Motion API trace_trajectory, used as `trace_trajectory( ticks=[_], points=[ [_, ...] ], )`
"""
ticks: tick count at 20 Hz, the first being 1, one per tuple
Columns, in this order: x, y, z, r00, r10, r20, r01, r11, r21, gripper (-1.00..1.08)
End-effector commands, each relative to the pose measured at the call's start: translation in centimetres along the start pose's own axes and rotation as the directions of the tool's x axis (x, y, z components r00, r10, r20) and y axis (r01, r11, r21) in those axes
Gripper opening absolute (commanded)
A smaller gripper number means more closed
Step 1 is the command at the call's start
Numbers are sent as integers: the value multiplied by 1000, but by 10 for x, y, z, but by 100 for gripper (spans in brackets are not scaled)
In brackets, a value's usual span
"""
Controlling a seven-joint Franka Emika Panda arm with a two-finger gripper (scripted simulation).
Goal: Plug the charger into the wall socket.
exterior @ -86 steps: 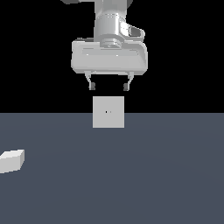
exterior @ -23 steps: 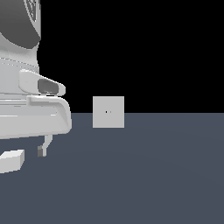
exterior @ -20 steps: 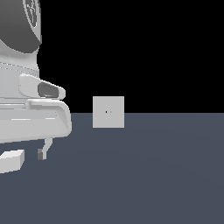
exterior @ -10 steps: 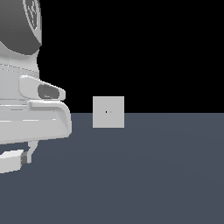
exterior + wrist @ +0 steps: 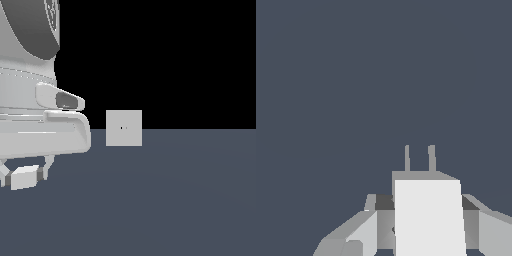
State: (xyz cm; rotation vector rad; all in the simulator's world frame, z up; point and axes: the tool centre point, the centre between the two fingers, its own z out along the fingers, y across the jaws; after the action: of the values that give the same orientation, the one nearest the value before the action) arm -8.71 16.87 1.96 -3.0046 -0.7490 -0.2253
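Observation:
The charger [image 5: 24, 178], a small white block, sits low at the exterior view's left, between the two fingers of my gripper [image 5: 25, 172]. The gripper's large white-grey body fills the space above it. In the wrist view the charger [image 5: 428, 220] shows two thin prongs [image 5: 419, 158] pointing away from the camera. Dark pads [image 5: 384, 202] press against both of its sides, so my gripper [image 5: 426, 202] is shut on it. The wall socket [image 5: 124, 128], an upright light-grey square plate with two tiny dark holes, stands further back to the exterior view's right of the gripper. It is out of the wrist view.
A flat dark blue-grey floor [image 5: 170, 200] stretches under everything, with black background behind the socket. The arm's bulky white and grey housing [image 5: 30, 75] covers the exterior view's upper left.
The gripper came down from above the socket to the exterior view's left. In the last half second its fingers, already around the charger, have carried it slightly right and up.

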Motion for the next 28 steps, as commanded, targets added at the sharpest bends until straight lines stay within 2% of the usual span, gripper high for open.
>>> trace_trajectory(
  ticks=[1, 6, 11, 15, 20, 28],
  points=[
    [3, 16, -7, 1000, 31, -1, -31, 1000, -5, -100],
    [7, 67, -29, 991, 133, -3, -133, 991, -18, -100],
    [7, 128, -57, 968, 252, -7, -252, 967, -35, -100],
    [3, 163, -73, 948, 318, -10, -318, 947, -46, -100],
    [0, 182, -82, 935, 354, -11, -354, 934, -53, -100],
    [0, 183, -81, 935, 355, -11, -355, 933, -54, -100]
  ],
)
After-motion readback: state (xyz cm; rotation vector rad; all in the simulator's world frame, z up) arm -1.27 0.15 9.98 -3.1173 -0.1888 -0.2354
